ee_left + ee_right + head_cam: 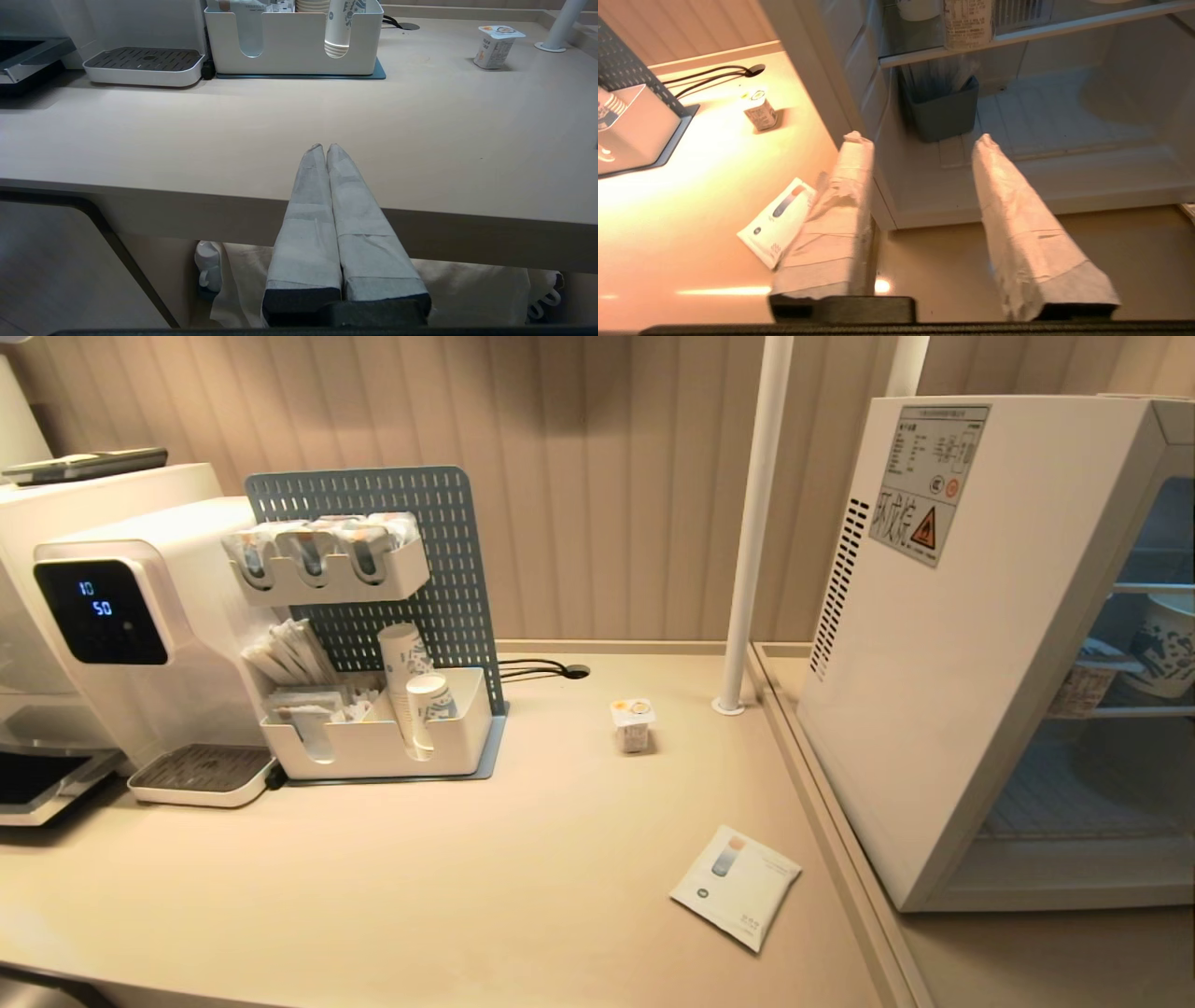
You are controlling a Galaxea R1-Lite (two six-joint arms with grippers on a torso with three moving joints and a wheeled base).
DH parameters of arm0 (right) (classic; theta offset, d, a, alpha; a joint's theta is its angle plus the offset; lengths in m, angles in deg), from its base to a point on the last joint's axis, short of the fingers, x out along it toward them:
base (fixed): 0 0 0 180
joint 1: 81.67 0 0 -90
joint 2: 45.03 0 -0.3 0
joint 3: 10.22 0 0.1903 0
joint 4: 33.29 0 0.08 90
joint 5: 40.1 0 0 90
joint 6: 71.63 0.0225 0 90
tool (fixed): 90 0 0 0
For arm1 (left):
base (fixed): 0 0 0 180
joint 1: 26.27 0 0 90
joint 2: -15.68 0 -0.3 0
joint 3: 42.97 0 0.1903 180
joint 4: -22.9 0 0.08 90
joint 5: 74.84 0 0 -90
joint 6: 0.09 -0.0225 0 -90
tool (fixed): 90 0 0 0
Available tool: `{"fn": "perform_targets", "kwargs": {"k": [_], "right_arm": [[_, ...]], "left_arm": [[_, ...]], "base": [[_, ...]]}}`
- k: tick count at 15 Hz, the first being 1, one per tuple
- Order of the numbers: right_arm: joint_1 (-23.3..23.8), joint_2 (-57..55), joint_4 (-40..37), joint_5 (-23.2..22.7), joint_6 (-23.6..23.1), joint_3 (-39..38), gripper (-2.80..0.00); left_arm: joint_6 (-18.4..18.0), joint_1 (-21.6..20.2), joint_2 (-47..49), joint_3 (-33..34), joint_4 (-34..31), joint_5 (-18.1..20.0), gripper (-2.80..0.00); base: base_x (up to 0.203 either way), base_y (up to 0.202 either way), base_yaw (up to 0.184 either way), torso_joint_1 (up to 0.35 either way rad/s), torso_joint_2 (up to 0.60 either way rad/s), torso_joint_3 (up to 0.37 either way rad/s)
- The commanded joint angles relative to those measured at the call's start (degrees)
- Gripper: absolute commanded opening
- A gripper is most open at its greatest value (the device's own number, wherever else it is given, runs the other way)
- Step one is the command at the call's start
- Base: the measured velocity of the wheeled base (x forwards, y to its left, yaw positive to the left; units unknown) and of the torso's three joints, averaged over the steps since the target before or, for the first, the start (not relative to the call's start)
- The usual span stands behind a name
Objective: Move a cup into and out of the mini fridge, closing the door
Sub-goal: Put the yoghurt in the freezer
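My right gripper (920,140) wide, empty, facing mini fridge (943,644); blue bin (941,112) inside. Cup (633,724) on counter (420,877). Left gripper (325,149) closed.

We cannot read the sticker (929,485) on the mini fridge (943,644); its print is too small. The fridge runs off the frame's right edge, so its door escapes us, and neither arm enters the head view.
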Motion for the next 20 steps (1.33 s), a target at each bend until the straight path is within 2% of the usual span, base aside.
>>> {"fn": "perform_targets", "kwargs": {"k": [1, 5, 7, 9, 11, 14, 16, 17, 18, 19, 20], "right_arm": [[-0.1, 9.2, -4.3, -0.4, -1.0, 0.2, -2.8], [-1.2, 21.8, -14.1, -0.5, -5.6, 0.9, -2.8], [-2.2, 23.4, -17.5, -1.4, -7.6, 1.5, -2.8], [-4.5, 23.4, -18.5, -4.1, -6.7, 3.2, -2.8], [-10.6, 25.2, -22.2, -3.9, -6.3, 4.1, -2.8], [-10.4, 36.4, -22.4, -2.6, -7.9, -1.8, -2.8], [-10.2, 39.7, -17.9, 2.9, -9.8, -8.3, -2.8], [-10.1, 39.5, -10.9, 4.9, -10.8, -14.1, -2.8], [-10.1, 39.4, -2.6, 6.0, -12.4, -20.1, -2.8], [-10.0, 39.4, 2.5, 6.6, -13.6, -24.5, -2.8], [-10.0, 39.3, 3.5, 7.4, -14.7, -26.8, -2.8]], "left_arm": [[0.1, 0.0, 0.1, 0.1, 0.0, 0.0, -2.8], [0.1, 0.0, 0.1, 0.1, 0.0, 0.0, -2.8], [0.1, 0.0, 0.1, 0.2, 0.0, 0.0, -2.8], [0.1, 0.0, 0.1, 0.1, 0.0, 0.0, -2.8], [0.1, 0.0, 0.1, 0.1, 0.0, 0.0, -2.8], [0.1, 0.1, 0.1, 0.1, 0.0, 0.0, -2.8], [0.1, 0.0, 0.1, 0.1, 0.0, 0.0, -2.8], [0.1, 0.0, 0.1, 0.1, 0.0, 0.0, -2.8], [0.1, 0.0, 0.1, 0.1, 0.0, 0.0, -2.8], [0.1, 0.0, 0.1, 0.2, 0.0, 0.0, -2.8], [0.1, 0.0, 0.1, 0.2, 0.0, 0.0, -2.8]], "base": [[0.0, 0.0, 0.0, 0.0, 0.0, 0.0], [0.0, 0.0, 0.0, 0.0, 0.0, 0.0], [0.0, 0.0, 0.0, 0.0, 0.0, 0.0], [0.0, 0.0, 0.0, 0.0, 0.0, 0.0], [0.0, 0.0, 0.0, 0.0, 0.0, 0.0], [0.0, 0.0, 0.0, 0.0, 0.0, 0.0], [0.0, 0.0, 0.0, 0.0, 0.0, 0.0], [0.0, 0.0, 0.0, 0.0, 0.0, 0.0], [0.0, 0.0, 0.0, 0.0, 0.0, 0.0], [0.0, 0.0, 0.0, 0.0, 0.0, 0.0], [0.0, 0.0, 0.0, 0.0, 0.0, 0.0]]}}
